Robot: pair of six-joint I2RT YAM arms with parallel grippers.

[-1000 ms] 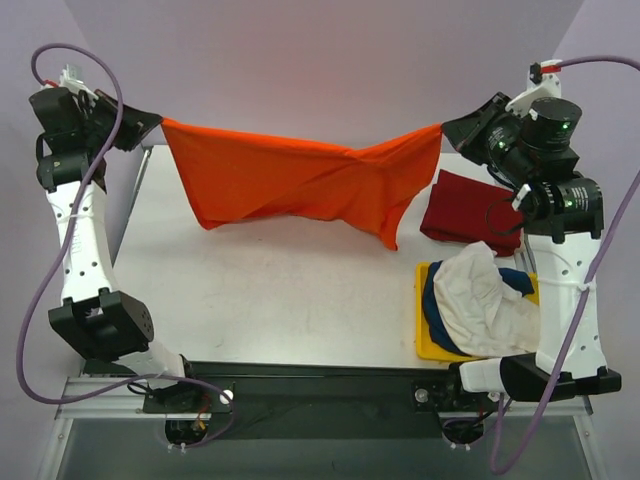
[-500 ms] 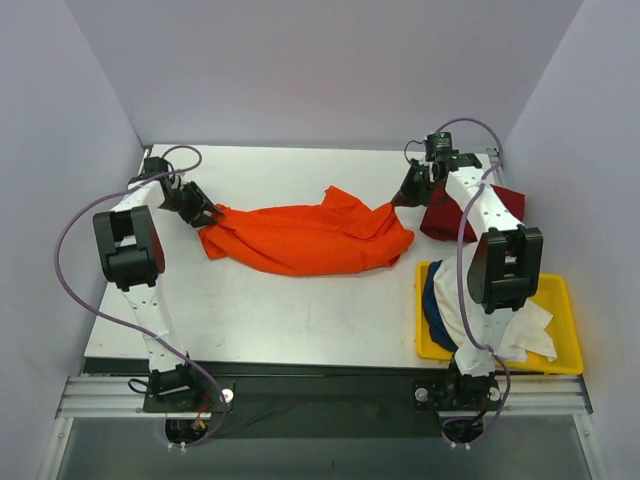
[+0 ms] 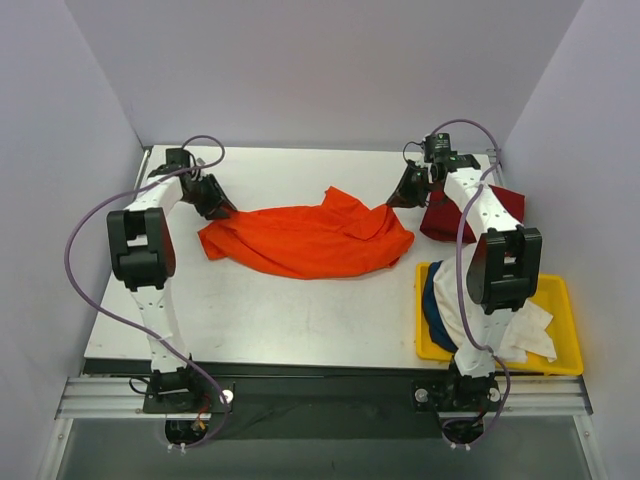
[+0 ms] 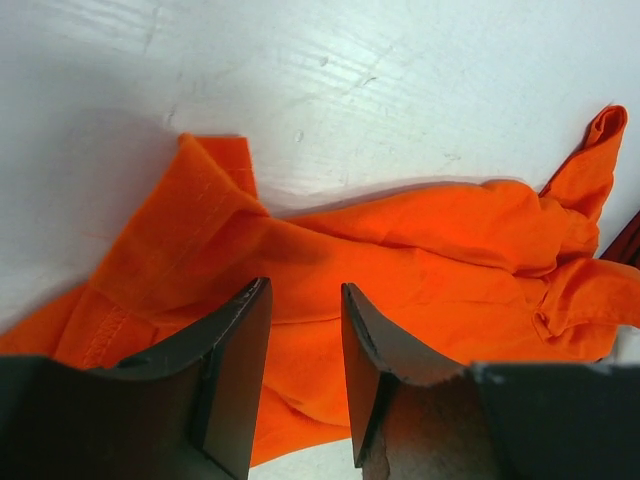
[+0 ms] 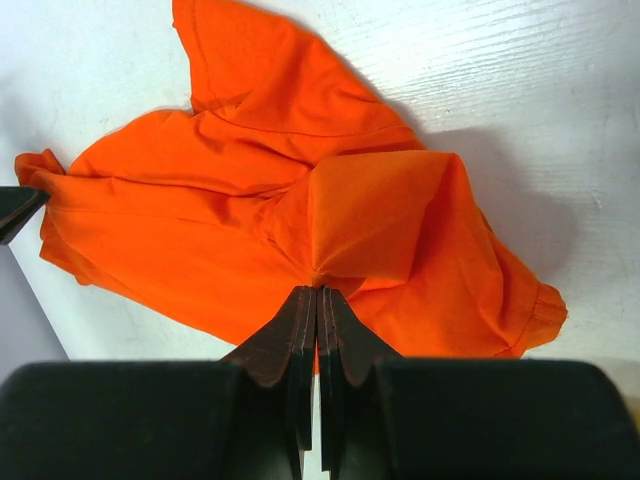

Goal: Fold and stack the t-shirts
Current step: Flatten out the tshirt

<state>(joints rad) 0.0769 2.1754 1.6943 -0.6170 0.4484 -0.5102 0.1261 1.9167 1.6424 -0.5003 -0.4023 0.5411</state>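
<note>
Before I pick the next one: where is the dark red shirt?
Top view: the dark red shirt lies at right, just beyond the yellow bin.

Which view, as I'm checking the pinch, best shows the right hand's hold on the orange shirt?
Right wrist: the right hand is shut on a peak of the orange shirt. Top view shows that hold tiny; left wrist shows none of it.

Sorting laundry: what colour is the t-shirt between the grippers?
Bright orange t-shirt, clearest in right wrist view.
</note>
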